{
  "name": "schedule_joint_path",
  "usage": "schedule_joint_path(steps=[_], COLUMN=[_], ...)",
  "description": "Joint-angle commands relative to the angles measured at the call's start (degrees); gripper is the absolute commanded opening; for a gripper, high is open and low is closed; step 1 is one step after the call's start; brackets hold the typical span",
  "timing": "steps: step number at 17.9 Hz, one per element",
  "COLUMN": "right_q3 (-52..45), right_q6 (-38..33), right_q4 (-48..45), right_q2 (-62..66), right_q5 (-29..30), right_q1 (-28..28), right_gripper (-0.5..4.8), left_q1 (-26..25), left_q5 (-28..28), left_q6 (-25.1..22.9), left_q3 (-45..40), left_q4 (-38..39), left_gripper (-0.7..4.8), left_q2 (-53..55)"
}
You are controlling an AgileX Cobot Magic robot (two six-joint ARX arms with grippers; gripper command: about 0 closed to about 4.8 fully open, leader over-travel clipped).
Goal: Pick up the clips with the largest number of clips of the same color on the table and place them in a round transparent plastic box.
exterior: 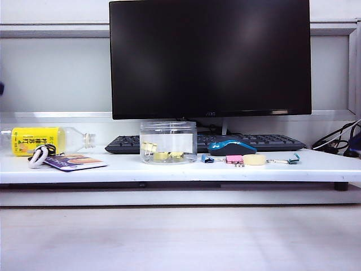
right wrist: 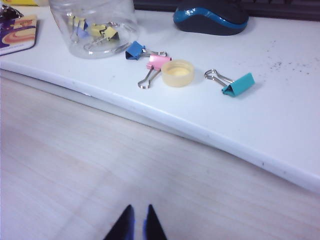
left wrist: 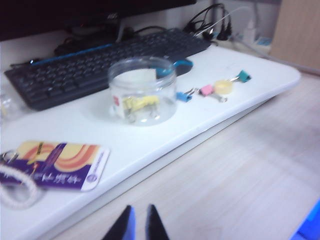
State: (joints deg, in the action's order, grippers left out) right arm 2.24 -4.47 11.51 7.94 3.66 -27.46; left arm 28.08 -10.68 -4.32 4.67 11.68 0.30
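A: Item one, the round transparent plastic box (exterior: 168,141)?
B: Upright on the raised white surface (exterior: 113,169), in front of the black keyboard (exterior: 248,141). Inside it: the small pale-yellow binder clips (exterior: 163,152), lying on its floor.
A: Loose items beside it?
B: In a row: a small blue binder clip (right wrist: 135,50), a pink binder clip (right wrist: 158,62), a round pale-yellow cap (right wrist: 178,73), and a teal binder clip (right wrist: 239,84) a little apart. A dark mouse with a blue stripe (right wrist: 211,17) lies behind them.
A: The grippers?
B: Left gripper (left wrist: 139,226), fingers narrow, nearly together, holding nothing, above the wooden desk below the surface. Right gripper (right wrist: 136,225), the same, nothing held.
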Motion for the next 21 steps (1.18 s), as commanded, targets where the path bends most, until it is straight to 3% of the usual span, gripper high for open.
schedule_joint_path(steps=[1, 2, 21], right_q3=[0.11, 0.11, -0.31], right_q6=[0.26, 0.26, -0.22], right_q4=[-0.15, 0.94, 2.23], right_q2=[-0.09, -0.07, -0.09], right_q5=[-0.15, -0.15, -0.11], right_q1=[0.00, 0.00, 0.00], right_gripper=[0.35, 0.18, 0.19], left_q1=[-0.02, -0.02, -0.02], left_q5=[0.55, 0.57, 0.57], left_q6=[-0.20, -0.22, -1.64], left_q3=[-0.79, -1.18, -3.98], left_q4=[-0.68, -0.61, -1.07], left_gripper=[0.46, 0.46, 0.48], left_q2=[-0.09, -0.09, -0.04])
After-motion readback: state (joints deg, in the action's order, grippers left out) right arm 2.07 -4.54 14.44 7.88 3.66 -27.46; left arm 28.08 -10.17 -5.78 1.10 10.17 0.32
